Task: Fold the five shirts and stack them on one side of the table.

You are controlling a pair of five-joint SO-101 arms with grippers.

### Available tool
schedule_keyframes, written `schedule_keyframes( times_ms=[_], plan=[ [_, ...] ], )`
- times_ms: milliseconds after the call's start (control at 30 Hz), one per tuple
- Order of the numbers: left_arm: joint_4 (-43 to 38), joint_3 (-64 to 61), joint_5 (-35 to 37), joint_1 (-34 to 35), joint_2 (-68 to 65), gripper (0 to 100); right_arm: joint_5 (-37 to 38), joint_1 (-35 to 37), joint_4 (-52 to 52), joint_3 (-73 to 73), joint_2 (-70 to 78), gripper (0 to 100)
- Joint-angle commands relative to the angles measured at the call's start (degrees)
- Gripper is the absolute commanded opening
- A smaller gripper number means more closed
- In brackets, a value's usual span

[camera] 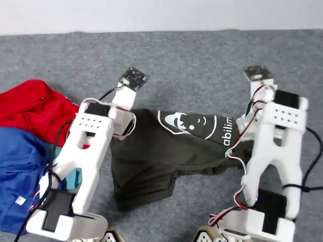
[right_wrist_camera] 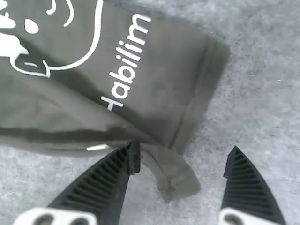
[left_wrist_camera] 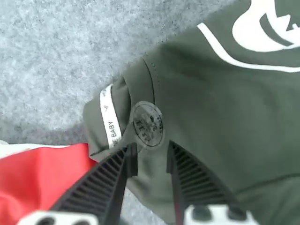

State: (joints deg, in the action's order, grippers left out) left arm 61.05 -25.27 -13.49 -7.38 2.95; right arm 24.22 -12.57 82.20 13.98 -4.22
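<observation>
left hand (left_wrist_camera: 150, 157) slightly apart, tips at green shirt (left_wrist_camera: 211, 108) collar | right hand (right_wrist_camera: 183, 157) wide apart, shirt corner between its fingers | red shirt (camera: 30, 106), blue shirt (camera: 20, 166) just beside left hand | all on counter (camera: 202, 60)

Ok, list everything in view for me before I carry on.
green shirt: one, dark green with white print, spread mid-table between the arms
red shirt: one, red, heaped on the table's left side
blue shirt: one, blue, against the red shirt, nearer the arm bases
teal cloth: one patch, teal, beside the blue shirt; item unclear
table: one, grey, felt-like
left gripper: one, black, narrowly open over the green shirt's collar
right gripper: one, black, wide open astride its corner
</observation>
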Motion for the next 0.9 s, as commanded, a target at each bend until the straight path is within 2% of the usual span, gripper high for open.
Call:
schedule_keyframes(
  times_ms=[0, 300, 467, 867],
  plan=[
    [4.2, 4.6, 0.4, 0.0, -0.1, 11, -1.1, 0.7, -4.4, 2.6, 2.6, 29.6],
    [8.5, 6.7, 0.4, 0.0, 0.1, 10, -1.1, -0.1, -11.5, -1.8, 12.2, 29.6],
    [8.5, 6.7, 0.1, 0.0, -0.4, 6, -1.1, -0.1, -14.5, -7.7, 17.6, 29.6],
    [8.5, 6.7, 0.3, -0.1, -0.4, 5, -1.1, -0.2, -14.9, -23.4, 34.4, 29.5]
  ],
)
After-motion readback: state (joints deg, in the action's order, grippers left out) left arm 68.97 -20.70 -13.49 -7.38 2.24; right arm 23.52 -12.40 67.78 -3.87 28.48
